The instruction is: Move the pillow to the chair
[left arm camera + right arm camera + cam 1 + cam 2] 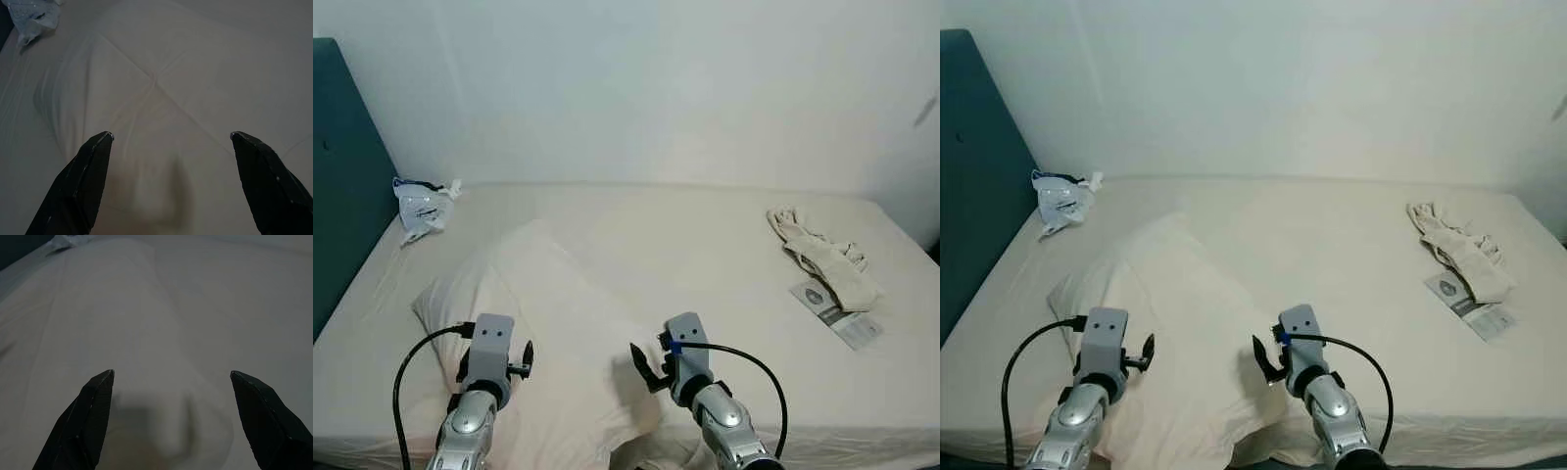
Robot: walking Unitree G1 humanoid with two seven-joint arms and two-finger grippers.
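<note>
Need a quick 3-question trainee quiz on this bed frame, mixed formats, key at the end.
1. True or false: both grippers, the left gripper and the right gripper, are open above the pillow.
2. Multiple choice: what lies by the headboard? A) crumpled bag B) a shoe C) a mug
3. Fill in: the cloth lies on the bed's ____ side.

Key: 1 true; 2 A; 3 right
</note>
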